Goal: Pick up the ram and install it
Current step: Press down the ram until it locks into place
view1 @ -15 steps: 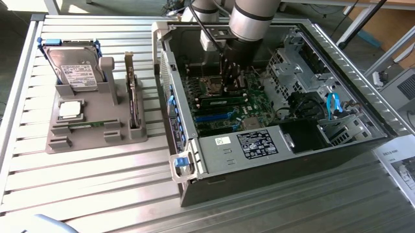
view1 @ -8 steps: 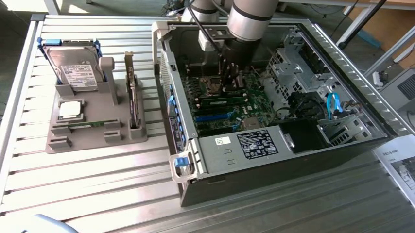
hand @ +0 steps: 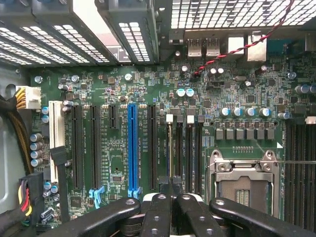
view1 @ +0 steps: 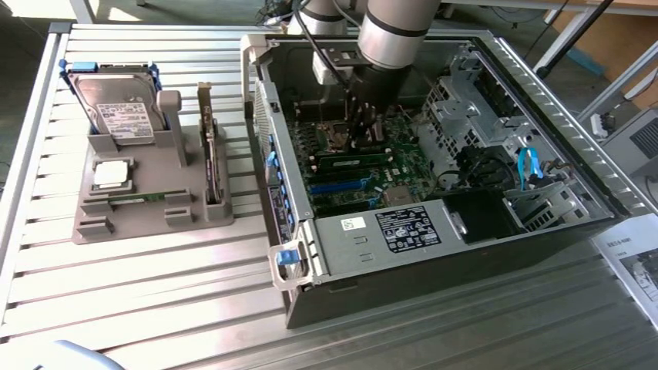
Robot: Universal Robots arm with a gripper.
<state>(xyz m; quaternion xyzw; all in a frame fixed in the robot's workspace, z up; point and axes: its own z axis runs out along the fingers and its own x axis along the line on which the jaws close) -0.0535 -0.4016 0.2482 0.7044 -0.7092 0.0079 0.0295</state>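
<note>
The ram (view1: 355, 163) is a long thin green stick standing on its edge in a slot of the motherboard (view1: 406, 166), inside the open computer case (view1: 298, 297). In the wrist view the ram (hand: 170, 153) appears edge-on as a thin line in one of the dark memory slots. My gripper (view1: 362, 140) reaches down into the case right above the stick. Its black fingers are pressed together, and my gripper (hand: 173, 188) lines up with one end of that slot. I cannot tell if the fingertips touch the ram.
An empty processor socket (hand: 242, 182) lies beside the memory slots, and a blue expansion slot (hand: 132, 148) on the other side. Drive cages and cables crowd the case. On the exterior view's left, a grey holder (view1: 123, 223) carries a hard drive (view1: 119, 108), a processor chip (view1: 111, 173) and an upright card (view1: 211, 154).
</note>
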